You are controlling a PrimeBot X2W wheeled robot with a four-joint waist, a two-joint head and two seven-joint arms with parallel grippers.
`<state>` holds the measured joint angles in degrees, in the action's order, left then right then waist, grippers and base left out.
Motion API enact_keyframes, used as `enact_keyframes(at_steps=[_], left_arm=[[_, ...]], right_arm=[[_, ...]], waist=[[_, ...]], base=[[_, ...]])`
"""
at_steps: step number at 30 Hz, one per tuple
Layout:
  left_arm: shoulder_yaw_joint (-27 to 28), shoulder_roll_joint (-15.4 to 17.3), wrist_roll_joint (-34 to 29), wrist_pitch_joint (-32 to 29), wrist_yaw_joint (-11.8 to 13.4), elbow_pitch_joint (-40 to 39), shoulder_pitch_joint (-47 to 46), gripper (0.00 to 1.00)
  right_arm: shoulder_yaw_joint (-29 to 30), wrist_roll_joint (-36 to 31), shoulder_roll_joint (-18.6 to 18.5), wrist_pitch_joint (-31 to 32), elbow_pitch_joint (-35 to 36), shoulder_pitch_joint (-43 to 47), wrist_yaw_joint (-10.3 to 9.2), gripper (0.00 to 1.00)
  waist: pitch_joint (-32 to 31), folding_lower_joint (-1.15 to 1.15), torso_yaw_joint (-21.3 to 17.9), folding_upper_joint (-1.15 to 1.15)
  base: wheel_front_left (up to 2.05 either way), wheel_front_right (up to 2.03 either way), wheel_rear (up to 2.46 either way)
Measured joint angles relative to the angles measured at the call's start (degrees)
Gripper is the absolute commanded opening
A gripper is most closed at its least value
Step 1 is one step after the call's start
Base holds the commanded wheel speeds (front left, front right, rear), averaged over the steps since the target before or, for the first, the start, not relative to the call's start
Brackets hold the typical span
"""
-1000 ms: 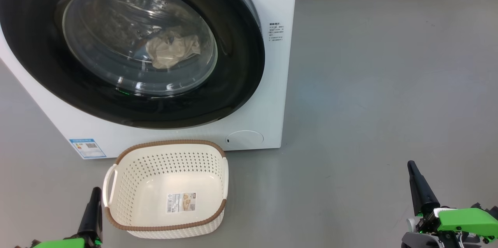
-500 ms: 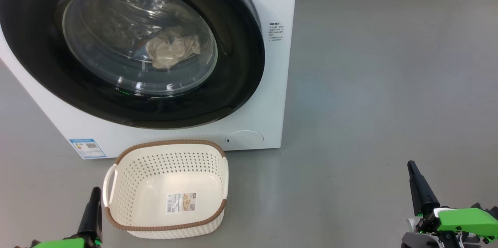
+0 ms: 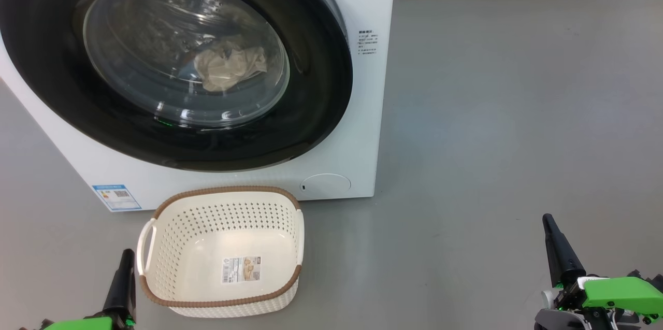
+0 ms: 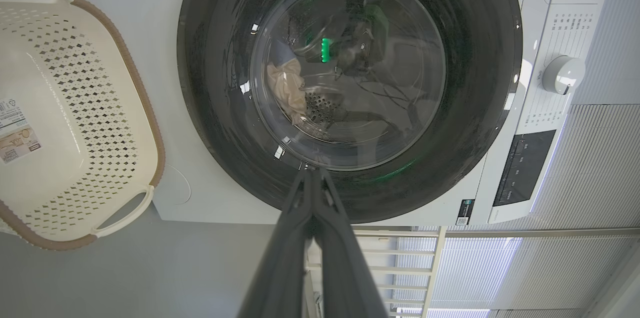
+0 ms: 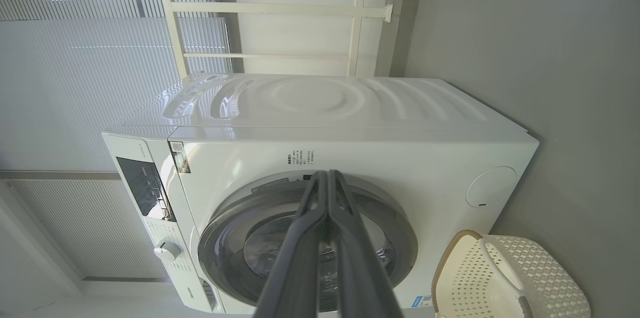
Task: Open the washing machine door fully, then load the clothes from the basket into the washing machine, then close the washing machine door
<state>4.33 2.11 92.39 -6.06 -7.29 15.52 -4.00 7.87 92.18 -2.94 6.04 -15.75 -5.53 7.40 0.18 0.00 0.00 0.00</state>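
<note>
The white washing machine (image 3: 365, 133) stands at upper left, its round black-rimmed door (image 3: 46, 86) lying flat against its front. Behind the glass bowl a crumpled cream garment (image 3: 230, 66) rests in the drum; the left wrist view shows this cream garment (image 4: 286, 89) too. On the floor before the machine the cream basket (image 3: 228, 188) holds just a sticker. My left gripper (image 3: 126, 260) is shut beside the basket's left handle, holding nothing. My right gripper (image 3: 550, 229) is shut and holds nothing, far right over the floor. Each wrist view shows touching fingertips, left (image 4: 312, 174) and right (image 5: 327, 174).
Grey floor (image 3: 518, 112) stretches right of the machine to a dark skirting. A round service cover (image 3: 325, 184) sits low on the machine front. The control dial (image 4: 562, 74) and dark panel (image 4: 522, 168) are at the machine's top. A white rail and blinds stand behind it.
</note>
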Motion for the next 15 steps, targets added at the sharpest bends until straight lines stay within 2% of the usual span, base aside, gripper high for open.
enact_keyframes(at_steps=[15], left_arm=[[0.04,-0.11,0.0,0.0,0.0,0.0,0.0,0.0]], right_arm=[[0.01,0.0,0.02,0.0,0.0,0.0,0.0,0.0]], waist=[[0.0,0.0,0.0,0.0]], base=[[0.0,0.0,0.0]])
